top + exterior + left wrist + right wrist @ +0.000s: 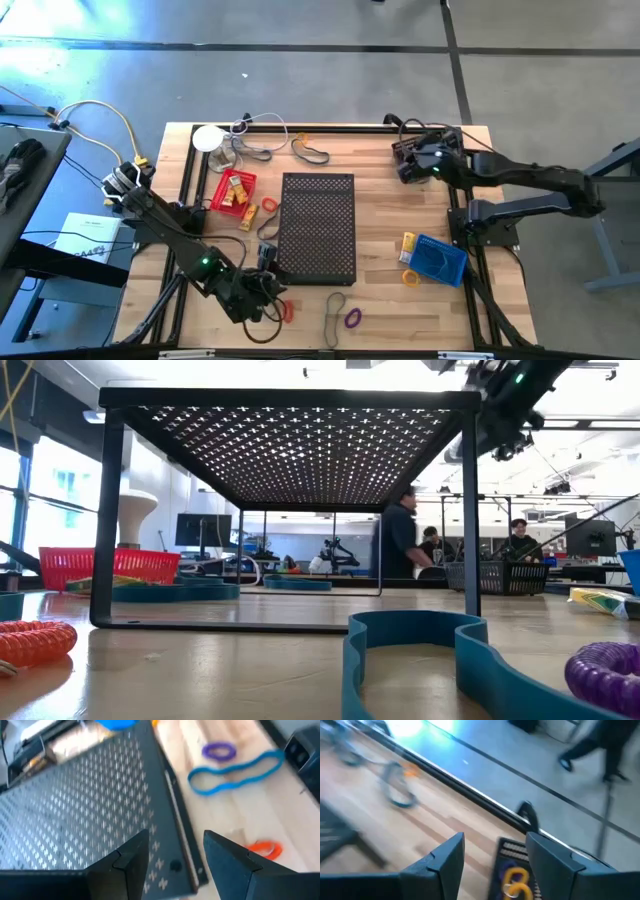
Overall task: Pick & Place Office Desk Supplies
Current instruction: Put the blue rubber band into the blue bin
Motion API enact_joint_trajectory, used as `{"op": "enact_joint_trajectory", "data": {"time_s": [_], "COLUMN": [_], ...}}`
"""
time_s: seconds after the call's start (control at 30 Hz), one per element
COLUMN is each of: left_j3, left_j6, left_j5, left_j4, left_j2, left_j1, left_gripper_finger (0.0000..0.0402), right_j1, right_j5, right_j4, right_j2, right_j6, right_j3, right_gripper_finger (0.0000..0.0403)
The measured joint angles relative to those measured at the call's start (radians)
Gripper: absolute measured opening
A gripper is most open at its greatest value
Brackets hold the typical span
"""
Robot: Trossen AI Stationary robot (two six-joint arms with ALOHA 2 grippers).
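Left hand (172,857), open and empty, hovers beside the black mesh shelf (318,227), near the orange loop (265,849); descending carelessly risks striking the shelf edge

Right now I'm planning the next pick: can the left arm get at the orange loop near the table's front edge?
Probably yes. The left gripper is open just beside the orange loop, with bare wood between them; the perforated black stand lies off to the side.

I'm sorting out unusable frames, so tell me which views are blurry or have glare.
Right wrist view: motion-smeared throughout, with blue-white glare on the floor. Left wrist view: soft, the purple loop and perforated black stand blurred. Low view: backlit by windows, near loops fairly sharp. High view: sharp, glare on the floor at upper left.
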Motion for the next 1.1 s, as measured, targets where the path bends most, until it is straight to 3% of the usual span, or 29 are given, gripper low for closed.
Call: {"op": "enact_joint_trajectory", "data": {"time_s": [0.23, 0.43, 0.57, 0.83, 1.1], "left_j3": [0.0, 0.0, 0.0, -0.03, -0.184], "left_j6": [-0.058, -0.13, -0.152, -0.182, -0.182], "left_j5": [0.018, 0.278, 0.314, 0.423, 0.479], "left_j4": [-0.038, -0.135, -0.185, -0.238, -0.202], "left_j2": [-0.055, -0.073, -0.048, -0.026, -0.026], "left_j1": [-0.049, -0.078, -0.091, -0.036, 0.054], "left_gripper_finger": [0.0178, 0.0178, 0.0178, 0.0171, 0.0157], "right_j1": [0.281, 0.549, 0.665, 0.755, 0.743], "right_j5": [-0.001, -0.006, -0.094, -0.446, -0.4], "right_j4": [0.141, 0.407, 0.592, 0.83, 0.878], "right_j2": [-0.06, 0.0, 0.082, 0.242, 0.333], "right_j6": [-0.113, -0.268, -0.447, -0.634, -0.625], "right_j3": [0.0, 0.0, 0.0, -0.001, 0.0], "right_gripper_finger": [0.02, 0.0201, 0.02, 0.02, 0.0199]}}
